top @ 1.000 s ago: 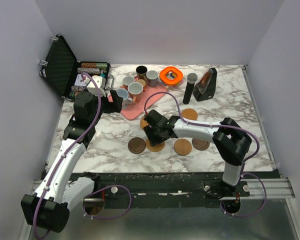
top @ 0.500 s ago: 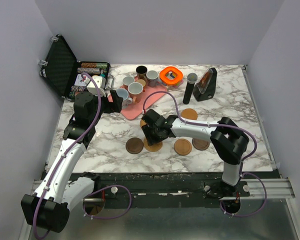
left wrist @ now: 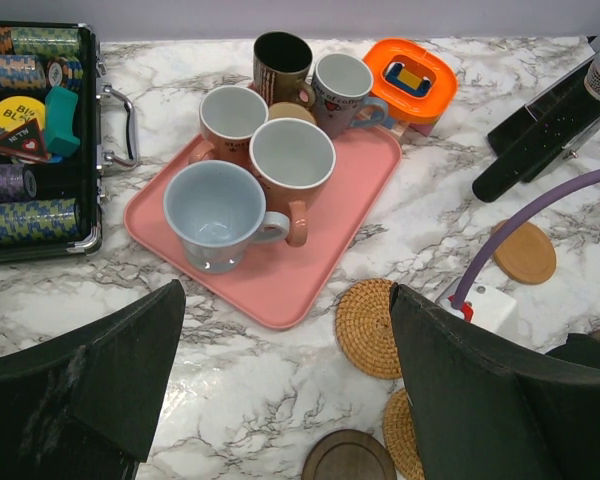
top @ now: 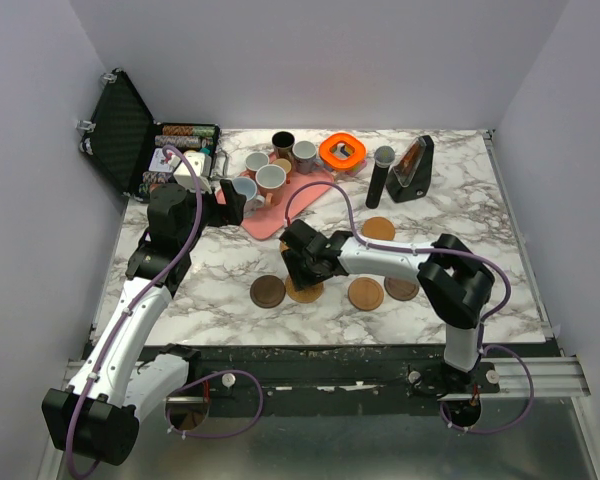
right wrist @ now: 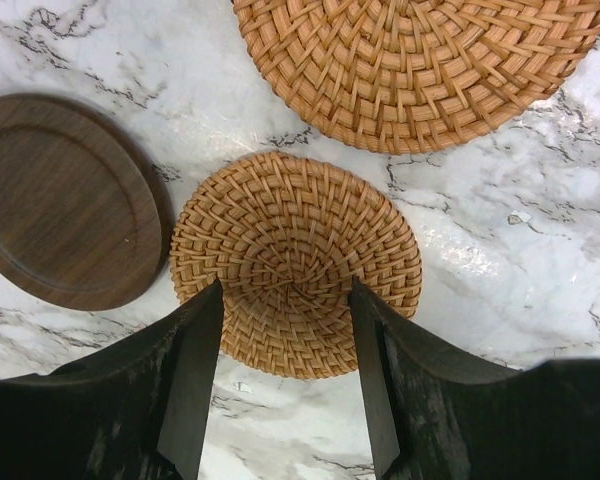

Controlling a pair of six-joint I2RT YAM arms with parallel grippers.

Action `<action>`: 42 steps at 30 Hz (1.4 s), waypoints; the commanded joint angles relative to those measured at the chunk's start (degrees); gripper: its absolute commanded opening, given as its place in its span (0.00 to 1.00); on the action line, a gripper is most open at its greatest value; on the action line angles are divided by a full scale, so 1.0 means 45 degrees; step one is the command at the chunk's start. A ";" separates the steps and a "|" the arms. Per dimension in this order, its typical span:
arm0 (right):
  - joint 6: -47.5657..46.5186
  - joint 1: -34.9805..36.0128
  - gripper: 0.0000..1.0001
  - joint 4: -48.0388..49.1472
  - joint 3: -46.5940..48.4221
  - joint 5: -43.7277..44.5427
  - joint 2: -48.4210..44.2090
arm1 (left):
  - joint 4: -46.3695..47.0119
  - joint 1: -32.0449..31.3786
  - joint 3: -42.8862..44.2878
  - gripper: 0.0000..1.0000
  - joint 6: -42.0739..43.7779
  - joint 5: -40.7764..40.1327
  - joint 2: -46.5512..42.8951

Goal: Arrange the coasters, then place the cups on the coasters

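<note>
- Okay, step in hand?
- Arranging coasters, I'd say. Right claw (right wrist: 285, 290) is half open with nothing clamped. Its fingers straddle the middle of a round woven rattan coaster (right wrist: 295, 250) lying flat on the white marbled bench (right wrist: 500, 250). Can't tell if the tips touch it.
- Neighbours?
- Crowded. Dark brown round wooden coaster (right wrist: 65, 200) sits just beside it, nearly touching, and a second woven rattan coaster (right wrist: 420, 60) lies just beyond.
- How to do it well?
- The disc is wider than the gap, so there's no edge pinch from here. Either press lightly and slide, or shift to the rim and open wider. Steer off both neighbours and leave a cup's room around each disc.
- Left side?
- Left claw (left wrist: 280, 300) is wide open and empty, hanging near the pink rectangular plastic tray (left wrist: 320, 250).
- Tray contents?
- Cups, bunched and touching:
  - pale blue handled mug (left wrist: 215, 215), nearest
  - pinkish-brown mug with a white inside (left wrist: 292, 165)
  - second pinkish-brown mug (left wrist: 233, 115)
  - grey mug (left wrist: 342, 88) at the far corner
  - small copper-orange cup (left wrist: 292, 112), wedged in the middle and mostly hidden
- Anything off the tray?
- Tall dark mug (left wrist: 282, 60) stands behind; can't tell if it's on the tray. Every inside that shows looks empty. No cup is on a coaster yet.
- Other containers?
- Open black case (left wrist: 88, 150), holding rows of stacked poker chips (left wrist: 30, 220).
</note>
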 commanded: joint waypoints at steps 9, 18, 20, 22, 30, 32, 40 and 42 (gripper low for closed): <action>0.0397 0.0097 0.61 -0.0088 0.0000 0.0829 0.1302 | 0.0246 -0.0107 -0.0183 0.91 -0.0014 -0.0060 -0.0140; 0.0358 0.0097 0.61 -0.0010 0.0293 0.1357 0.1634 | 0.0265 -0.0126 -0.0183 0.91 -0.0014 -0.0060 -0.0159; 0.0358 0.0097 0.61 0.0010 0.0332 0.1435 0.1654 | 0.0246 -0.0126 -0.0183 0.91 -0.0014 -0.0060 -0.0159; 0.0339 0.0078 0.61 0.0049 0.0371 0.1513 0.1635 | 0.0226 -0.0126 -0.0183 0.91 -0.0014 -0.0079 -0.0159; 0.0358 0.0077 0.61 0.0030 0.0313 0.1612 0.1421 | 0.0245 -0.0126 -0.0183 0.91 0.0005 -0.0099 -0.0179; 0.0261 0.0097 0.62 0.0165 0.0177 0.1534 0.1187 | 0.0246 -0.0126 -0.0183 0.91 0.0005 -0.0099 -0.0179; -0.0617 0.0214 0.71 0.1102 -0.0526 0.0558 -0.0277 | 0.0246 -0.0126 -0.0163 0.92 0.0005 -0.0119 -0.0198; -0.0890 0.0311 0.73 0.1317 -0.0605 0.0479 -0.0649 | 0.0246 -0.0126 -0.0183 0.92 0.0005 -0.0119 -0.0198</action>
